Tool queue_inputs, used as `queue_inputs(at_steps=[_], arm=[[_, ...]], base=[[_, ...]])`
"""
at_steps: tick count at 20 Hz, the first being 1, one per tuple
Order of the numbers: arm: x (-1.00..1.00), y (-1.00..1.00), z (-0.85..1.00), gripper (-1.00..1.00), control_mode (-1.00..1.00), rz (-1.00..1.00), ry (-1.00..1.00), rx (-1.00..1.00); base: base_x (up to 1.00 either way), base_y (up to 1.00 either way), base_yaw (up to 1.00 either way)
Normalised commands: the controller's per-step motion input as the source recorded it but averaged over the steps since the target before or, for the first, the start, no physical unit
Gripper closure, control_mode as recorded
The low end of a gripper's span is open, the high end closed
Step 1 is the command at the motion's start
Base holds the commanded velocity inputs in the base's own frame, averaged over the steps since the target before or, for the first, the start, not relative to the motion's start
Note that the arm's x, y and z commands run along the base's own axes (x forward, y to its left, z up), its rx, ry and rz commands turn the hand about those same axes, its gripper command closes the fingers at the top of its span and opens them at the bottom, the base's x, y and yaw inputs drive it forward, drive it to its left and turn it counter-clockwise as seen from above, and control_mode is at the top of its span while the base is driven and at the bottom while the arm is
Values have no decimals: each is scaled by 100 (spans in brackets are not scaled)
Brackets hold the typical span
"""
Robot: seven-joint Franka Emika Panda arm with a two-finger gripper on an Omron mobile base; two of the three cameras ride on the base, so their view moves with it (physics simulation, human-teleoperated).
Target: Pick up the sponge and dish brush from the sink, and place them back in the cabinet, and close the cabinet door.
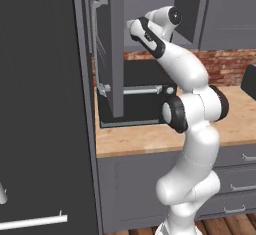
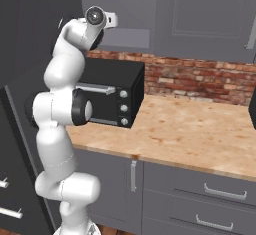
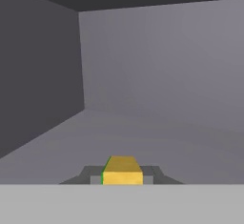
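Gripper (image 3: 122, 180) reaches inside the cabinet (image 3: 143, 75), just above its grey shelf floor. Jaws clamped on the sponge (image 3: 122, 169): yellow face up, green edge on its left side, long axis pointing toward the cabinet back wall

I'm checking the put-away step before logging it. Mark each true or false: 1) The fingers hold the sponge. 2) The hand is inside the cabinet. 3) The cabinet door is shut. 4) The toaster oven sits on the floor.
1) True: the sponge sits clamped between the fingers.
2) True: the cabinet walls and shelf surround the hand view.
3) False: the cabinet door stands swung open.
4) False: the toaster oven sits on the countertop.
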Motion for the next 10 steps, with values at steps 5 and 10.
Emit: queue_inputs(at_steps=[5,10], arm=[[27,0,-6,100,-100,0,0,0],[27,0,-8,100,-100,0,0,0]], base=[[0,0,0],[0,0,0]])
